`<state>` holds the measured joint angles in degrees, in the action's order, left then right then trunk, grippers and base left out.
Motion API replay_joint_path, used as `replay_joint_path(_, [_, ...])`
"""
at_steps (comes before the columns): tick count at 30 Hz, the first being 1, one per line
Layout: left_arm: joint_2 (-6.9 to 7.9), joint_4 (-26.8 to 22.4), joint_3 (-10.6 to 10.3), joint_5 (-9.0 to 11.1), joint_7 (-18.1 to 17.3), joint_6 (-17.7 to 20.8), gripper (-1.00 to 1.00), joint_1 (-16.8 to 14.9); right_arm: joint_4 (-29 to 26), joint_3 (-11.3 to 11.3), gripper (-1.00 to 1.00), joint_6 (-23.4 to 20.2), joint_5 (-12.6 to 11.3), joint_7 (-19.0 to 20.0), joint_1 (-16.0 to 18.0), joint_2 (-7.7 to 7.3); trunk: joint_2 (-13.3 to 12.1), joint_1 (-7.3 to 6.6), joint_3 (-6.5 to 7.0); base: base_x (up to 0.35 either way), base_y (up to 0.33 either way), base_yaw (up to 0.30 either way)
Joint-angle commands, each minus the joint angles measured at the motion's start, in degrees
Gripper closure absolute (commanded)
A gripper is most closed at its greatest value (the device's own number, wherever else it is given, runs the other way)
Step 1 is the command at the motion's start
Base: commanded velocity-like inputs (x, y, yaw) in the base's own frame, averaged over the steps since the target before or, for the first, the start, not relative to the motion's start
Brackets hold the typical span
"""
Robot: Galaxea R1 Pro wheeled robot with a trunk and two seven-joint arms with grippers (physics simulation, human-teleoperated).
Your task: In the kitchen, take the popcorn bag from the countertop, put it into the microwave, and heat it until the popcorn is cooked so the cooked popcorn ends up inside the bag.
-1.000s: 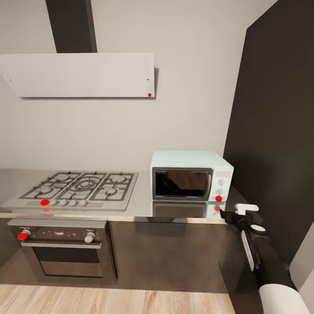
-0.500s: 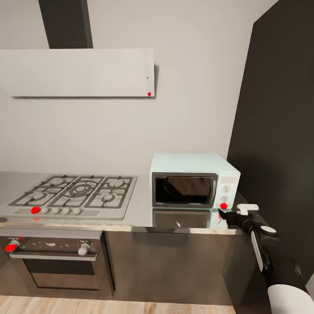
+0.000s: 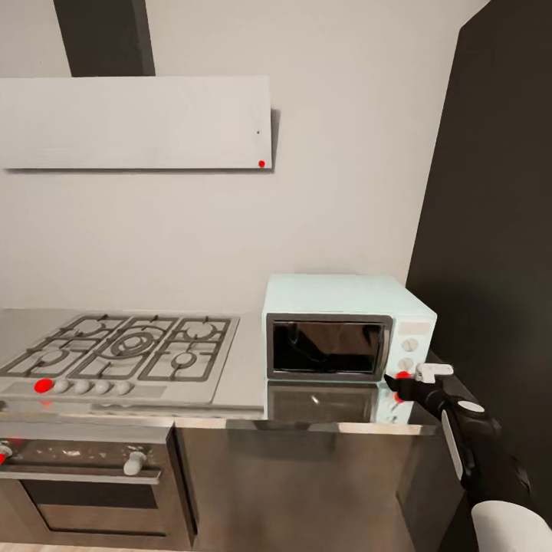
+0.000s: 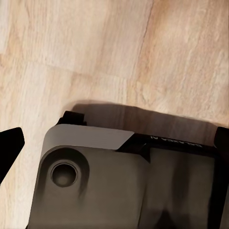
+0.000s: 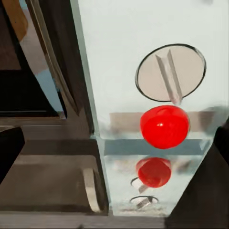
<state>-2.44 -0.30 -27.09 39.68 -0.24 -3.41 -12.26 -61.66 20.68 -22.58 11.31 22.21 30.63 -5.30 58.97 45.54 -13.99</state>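
Microwave (image 3: 349,337) fills more of the head view than 1 s ago; the camera has closed in, and the right gripper (image 3: 408,381) now sits at its red light (image 3: 402,376), door shut, on the countertop (image 3: 245,383) beside the hob (image 3: 123,353). Left wrist view: wood floor (image 4: 114,52) under the robot's base (image 4: 124,181); that gripper's spread I cannot tell. Right wrist view: light (image 5: 164,126) and knob (image 5: 170,72) close ahead, fingers spread wide at the frame edges. Likely next: pressing start, presumably with the bag already inside.
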Motion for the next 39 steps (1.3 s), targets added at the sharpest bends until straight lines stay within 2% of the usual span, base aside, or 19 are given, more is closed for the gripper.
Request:
replay_joint_path(1, [-0.02,0.07,-0.49,0.49,-0.03,-0.23,-1.00,-0.05,2.08,0.20,-1.00,0.15,0.65,0.54,0.05,-0.38,0.05,0.01,-0.07,0.015,0.000,0.000])
replay_joint_path(3, [-0.02,0.05,-0.50,0.49,-0.03,-0.23,-1.00,-0.05,4.91,0.17,-1.00,1.86,0.69,0.55,0.07,-2.04,0.05,0.01,-0.07,0.007,0.000,0.000])
replay_joint_path(7, [-0.02,0.04,-0.49,0.49,-0.03,-0.28,-1.00,-0.05,8.25,0.22,-1.00,4.08,0.62,0.60,0.08,-3.80,0.05,0.01,-0.07,0.001,0.000,0.000])
replay_joint_path(15, [-0.02,0.04,-0.50,0.49,-0.03,-0.28,-1.00,-0.05,8.48,0.29,-1.00,4.21,0.55,-0.02,0.10,-4.10,0.05,0.01,-0.07,0.000,0.000,0.000])
replay_joint_path(18, [-0.02,0.04,-0.50,0.49,-0.03,-0.28,-1.00,-0.05,8.49,1.90,-1.00,4.07,0.55,-0.35,0.08,-4.06,0.05,0.01,-0.07,0.000,0.000,0.000])
replay_joint_path(19, [-0.02,0.04,-0.49,0.49,-0.03,-0.28,-1.00,-0.05,8.49,2.36,1.00,4.03,0.54,-0.37,0.08,-4.03,0.05,0.01,-0.07,0.000,0.000,0.000])
replay_joint_path(22, [-0.02,0.04,-0.50,0.49,-0.03,-0.28,-1.00,-0.05,8.49,3.19,1.00,3.85,0.51,-0.41,0.08,-3.96,0.05,0.01,-0.07,0.000,0.000,0.000])
replay_joint_path(30, [-0.09,0.04,-0.50,0.49,-0.03,-0.28,-1.00,-0.05,7.92,3.36,1.00,4.21,0.53,-0.59,0.06,-3.45,0.05,0.01,-0.07,0.000,0.000,0.000])
replay_joint_path(32, [-0.10,0.04,-0.50,0.49,-0.03,-0.28,-1.00,-0.05,7.54,4.34,1.00,4.21,0.44,-0.59,0.10,-3.41,0.05,0.01,-0.07,0.017,0.000,0.000])
replay_joint_path(34, [-0.06,0.04,-0.50,0.47,-0.03,-0.28,-1.00,-0.05,7.37,4.52,1.00,4.21,-0.78,-0.59,0.13,-3.42,0.05,0.01,-0.07,0.149,0.000,0.000])
replay_joint_path(39, [-0.02,0.04,-0.49,0.47,-0.03,-0.28,-1.00,-0.05,7.34,4.52,1.00,4.21,-1.14,-0.59,0.12,-3.41,0.05,0.01,-0.07,0.236,0.000,0.000])
